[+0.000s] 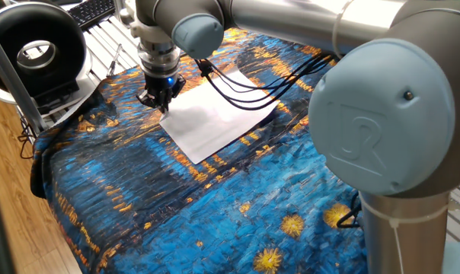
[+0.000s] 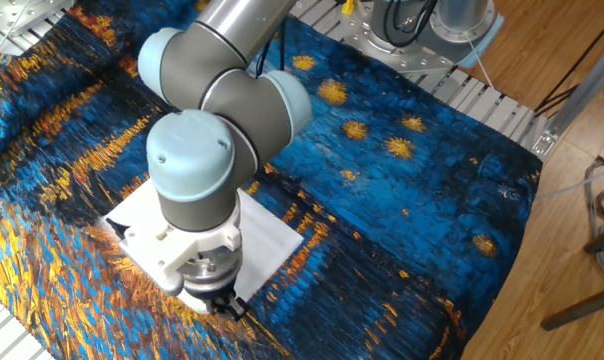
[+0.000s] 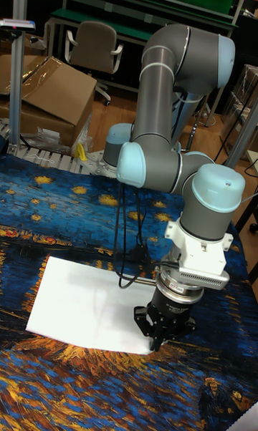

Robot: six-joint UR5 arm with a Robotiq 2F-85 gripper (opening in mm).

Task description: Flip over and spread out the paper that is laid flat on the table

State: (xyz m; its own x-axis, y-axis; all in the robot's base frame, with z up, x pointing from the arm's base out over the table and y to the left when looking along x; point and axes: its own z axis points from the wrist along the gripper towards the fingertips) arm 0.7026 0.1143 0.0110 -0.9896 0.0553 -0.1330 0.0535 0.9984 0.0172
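Observation:
The paper is a plain white sheet lying flat on the table, which is draped in blue cloth with orange streaks. My gripper points straight down at the sheet's corner nearest the left table edge, its fingers drawn together and pinching that corner. In the tall fixed view the gripper touches the lower right corner of the paper, which still rests flat on the table. From the other side, the wrist hides much of the paper, and the gripper sits at its near edge.
A black round device and a keyboard stand on the white slatted surface beyond the table's left edge. The robot base is at the far corner. A cardboard box and a chair stand behind.

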